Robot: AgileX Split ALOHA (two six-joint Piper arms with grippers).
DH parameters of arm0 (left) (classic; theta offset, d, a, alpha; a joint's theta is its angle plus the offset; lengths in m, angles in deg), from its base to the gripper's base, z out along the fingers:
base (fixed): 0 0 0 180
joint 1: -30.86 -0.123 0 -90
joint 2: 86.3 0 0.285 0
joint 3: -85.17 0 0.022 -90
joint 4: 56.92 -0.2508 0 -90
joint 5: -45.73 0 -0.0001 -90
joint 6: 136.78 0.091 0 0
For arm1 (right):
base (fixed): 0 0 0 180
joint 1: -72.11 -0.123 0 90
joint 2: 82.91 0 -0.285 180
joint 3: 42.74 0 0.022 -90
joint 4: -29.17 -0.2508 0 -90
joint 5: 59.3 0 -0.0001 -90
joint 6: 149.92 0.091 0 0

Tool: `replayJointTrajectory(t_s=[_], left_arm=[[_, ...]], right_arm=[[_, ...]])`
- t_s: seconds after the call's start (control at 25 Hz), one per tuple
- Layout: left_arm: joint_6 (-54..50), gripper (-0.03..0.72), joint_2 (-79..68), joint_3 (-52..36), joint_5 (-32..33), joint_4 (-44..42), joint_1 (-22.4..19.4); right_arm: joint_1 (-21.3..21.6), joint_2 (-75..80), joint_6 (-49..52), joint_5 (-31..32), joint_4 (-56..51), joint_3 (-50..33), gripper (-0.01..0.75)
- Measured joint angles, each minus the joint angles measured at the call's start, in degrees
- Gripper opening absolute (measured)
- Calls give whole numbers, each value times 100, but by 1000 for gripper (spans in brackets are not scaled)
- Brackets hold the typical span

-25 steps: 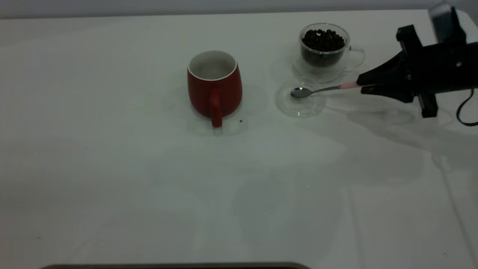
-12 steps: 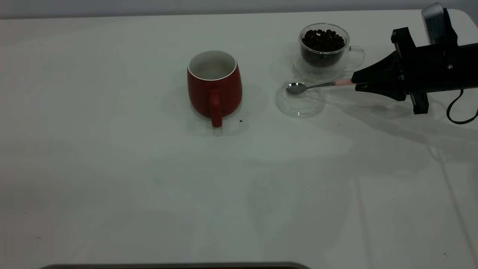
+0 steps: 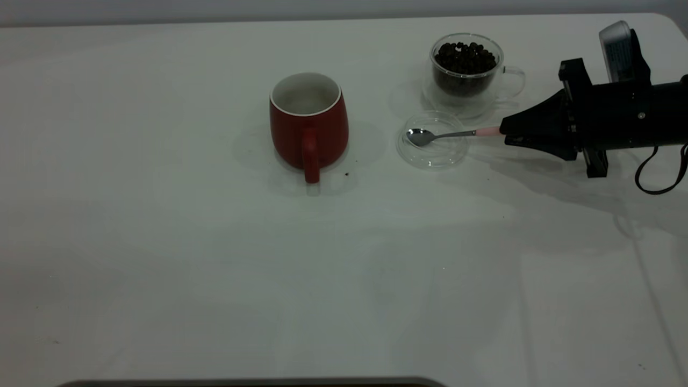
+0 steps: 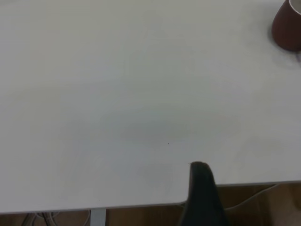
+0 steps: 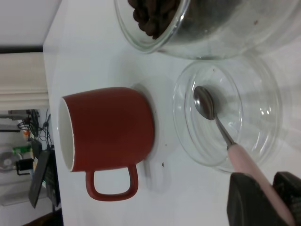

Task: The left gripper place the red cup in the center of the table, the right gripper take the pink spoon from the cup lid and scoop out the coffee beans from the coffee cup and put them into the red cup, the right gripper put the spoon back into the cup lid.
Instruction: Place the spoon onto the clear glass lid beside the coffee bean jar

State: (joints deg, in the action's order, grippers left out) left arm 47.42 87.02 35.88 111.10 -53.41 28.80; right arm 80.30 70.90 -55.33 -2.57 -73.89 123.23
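R gripper (image 3: 504,134) fingers (image 5: 248,200): pinched on the pale pink handle of the pink spoon (image 3: 446,134). Ext view shows only black tapered tips meeting at the handle end; R wrist view shows the handle running in between two dark pads, contact on both sides.

Spoon: metal bowl over the cup lid (image 3: 432,141), toward the lid side nearer the red cup. Neck crosses the lid rim on the gripper side. Can't tell from either view whether the bowl touches the lid floor or sits just above it.

Lid: clear disc, flat on the table (image 3: 161,242), just in front of the coffee cup (image 3: 466,69). R wrist view shows the two bases overlapping or very close; ext view shows a slim gap. Contact undetermined.

Coffee cup: upright, heaped w/ coffee beans (image 3: 465,56), clear handle pointing toward the R arm.

Red cup (image 3: 308,121): upright, mid-table, handle toward camera in ext view. White interior; no beans discernible inside. Small dark speck on the table near its base, both views.

L gripper (image 4: 202,197): out of ext view. L wrist view shows one dark finger over the table edge, well apart from the red cup at frame corner. Open/closed: can't tell.
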Motion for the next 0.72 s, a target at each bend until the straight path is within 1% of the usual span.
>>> replayJointTrajectory(t_s=[0.28,0.56,0.72], left_arm=[[0,586,0,0,0,0,0],[0,586,0,0,0,0,0],[0,586,0,0,0,0,0]], right_arm=[[0,31,-131,50,0,127,113],[0,376,-155,342,-1,354,113],[0,448,-167,403,-1,386,113]])
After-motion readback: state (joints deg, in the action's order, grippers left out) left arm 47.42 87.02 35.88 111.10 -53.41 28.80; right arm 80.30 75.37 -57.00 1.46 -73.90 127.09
